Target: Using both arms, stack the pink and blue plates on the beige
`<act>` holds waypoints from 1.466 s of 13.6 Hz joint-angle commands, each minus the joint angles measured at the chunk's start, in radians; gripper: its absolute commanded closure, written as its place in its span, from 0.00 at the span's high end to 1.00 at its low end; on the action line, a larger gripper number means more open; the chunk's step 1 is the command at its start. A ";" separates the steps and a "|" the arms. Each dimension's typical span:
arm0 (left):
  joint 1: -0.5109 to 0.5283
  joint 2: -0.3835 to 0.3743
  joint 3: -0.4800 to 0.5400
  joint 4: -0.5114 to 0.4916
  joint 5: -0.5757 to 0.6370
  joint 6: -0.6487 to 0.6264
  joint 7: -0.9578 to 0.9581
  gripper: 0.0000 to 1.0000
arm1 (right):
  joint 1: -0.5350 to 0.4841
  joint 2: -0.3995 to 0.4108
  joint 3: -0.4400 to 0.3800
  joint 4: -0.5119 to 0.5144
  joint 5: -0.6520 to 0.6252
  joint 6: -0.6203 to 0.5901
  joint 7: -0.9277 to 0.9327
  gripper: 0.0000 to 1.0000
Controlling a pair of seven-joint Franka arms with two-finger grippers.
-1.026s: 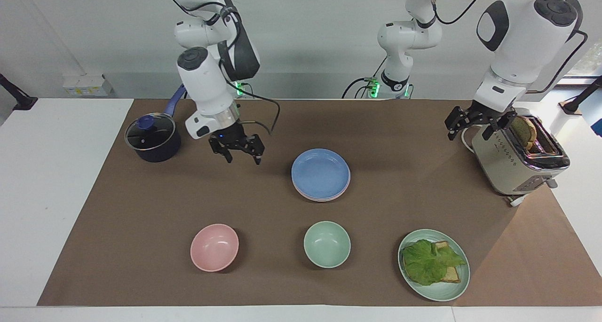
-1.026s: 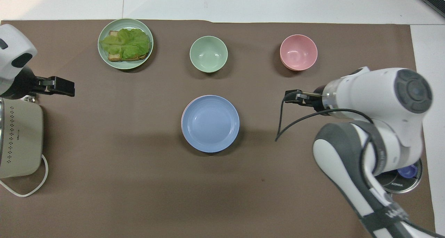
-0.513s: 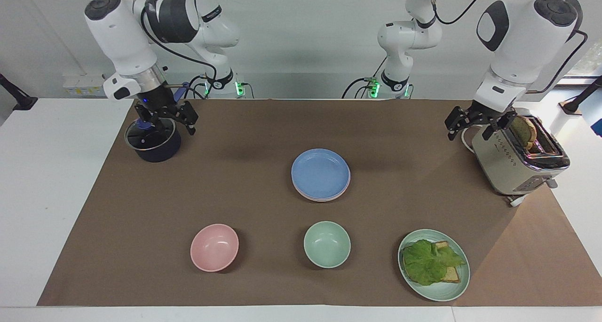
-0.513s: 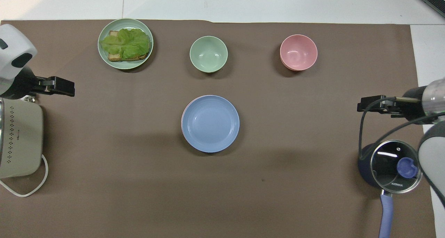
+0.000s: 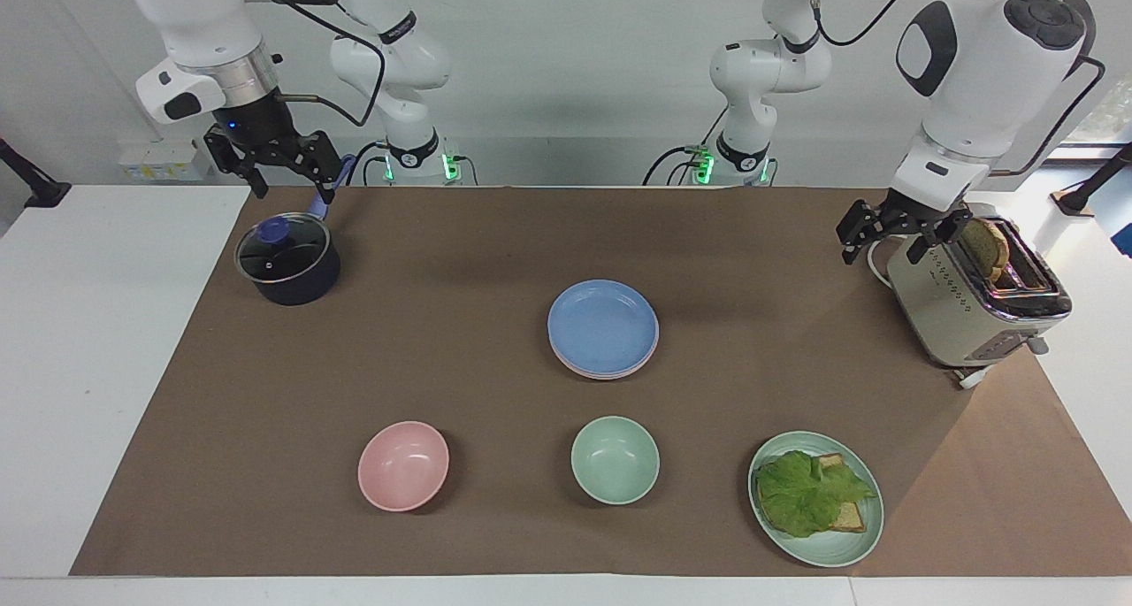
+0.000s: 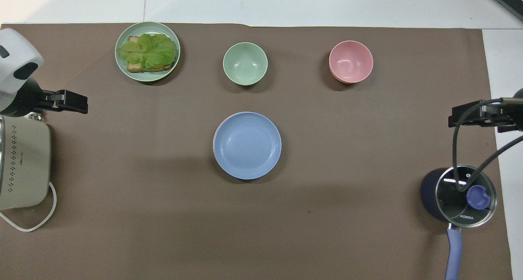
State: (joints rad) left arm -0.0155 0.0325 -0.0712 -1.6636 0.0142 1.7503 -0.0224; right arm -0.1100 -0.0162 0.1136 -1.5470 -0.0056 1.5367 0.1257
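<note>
The blue plate (image 5: pixel 602 325) (image 6: pixel 247 144) lies on top of the pink plate (image 6: pixel 214 135), of which only a thin rim shows, in the middle of the brown mat. The beige plate is hidden; I cannot see anything under the pink one. My right gripper (image 5: pixel 292 184) (image 6: pixel 469 117) hangs open and holds nothing, high over the mat beside the dark pot (image 5: pixel 287 261) at the right arm's end. At the left arm's end my left gripper (image 5: pixel 878 248) (image 6: pixel 73 102) waits open and holds nothing, beside the toaster (image 5: pixel 973 301).
Farther from the robots than the stack stand a pink bowl (image 5: pixel 403 465), a pale green bowl (image 5: pixel 615 460) and a green plate with lettuce and bread (image 5: pixel 815 498). The toaster's cord (image 6: pixel 28 227) lies on the mat.
My right gripper has drawn back from beside the stack to the right arm's end and risen beside the pot. The plates and the left arm have not moved.
</note>
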 commanded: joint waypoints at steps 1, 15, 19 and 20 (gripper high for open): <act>0.011 0.004 -0.007 0.021 0.016 -0.026 0.002 1.00 | 0.006 0.033 0.012 0.044 -0.027 -0.027 0.003 1.00; 0.009 0.004 -0.007 0.021 0.016 -0.026 0.002 1.00 | 0.004 -0.036 0.012 -0.067 -0.011 -0.016 0.008 1.00; 0.011 0.004 -0.007 0.021 0.016 -0.026 0.002 1.00 | 0.004 -0.036 0.012 -0.067 -0.011 -0.015 0.008 1.00; 0.011 0.004 -0.007 0.021 0.016 -0.026 0.002 1.00 | 0.004 -0.036 0.012 -0.067 -0.011 -0.015 0.008 1.00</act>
State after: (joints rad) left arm -0.0155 0.0325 -0.0712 -1.6636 0.0142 1.7502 -0.0224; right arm -0.1023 -0.0257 0.1215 -1.5821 -0.0064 1.5120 0.1271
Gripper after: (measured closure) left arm 0.000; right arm 0.000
